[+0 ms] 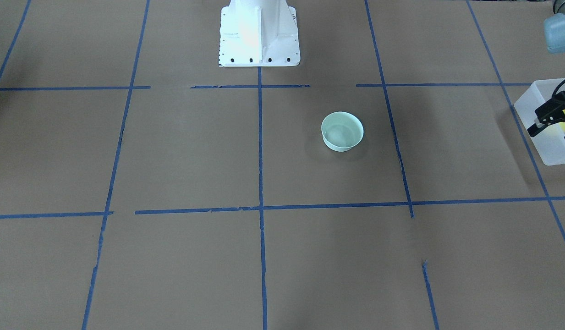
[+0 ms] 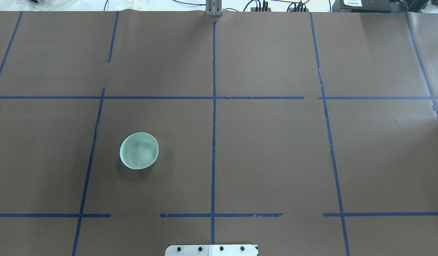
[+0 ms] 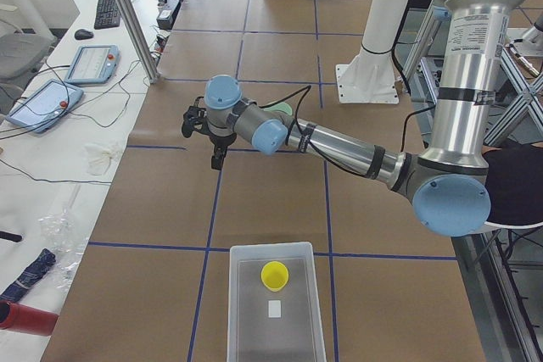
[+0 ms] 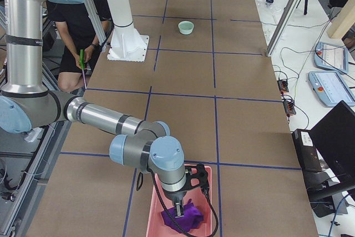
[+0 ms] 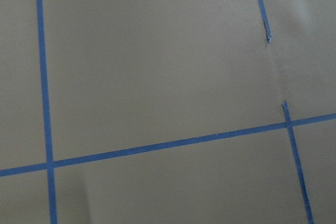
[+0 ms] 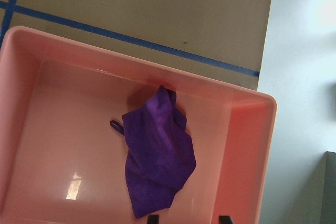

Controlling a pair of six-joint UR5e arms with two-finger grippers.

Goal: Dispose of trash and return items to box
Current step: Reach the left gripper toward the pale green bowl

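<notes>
The yellow cup (image 3: 274,275) stands upright inside the frosted-white box (image 3: 246,311) at the table's left end. My left gripper (image 1: 551,136) hangs above the table just past the box, open and empty; its wrist view shows only brown paper and blue tape. A mint-green bowl (image 2: 139,150) sits upright on the table's left half. At the other end, a crumpled purple cloth (image 6: 157,156), the trash, lies in a pink bin (image 6: 63,51). My right gripper (image 6: 188,219) hovers over that bin, open, with its fingertips well above the cloth.
The white robot pedestal (image 1: 259,34) stands at the middle of the near edge. A person (image 4: 77,20) crouches beside it holding a thin green stick. Tablets and cables lie on a side bench (image 4: 333,65) beyond the table's far edge.
</notes>
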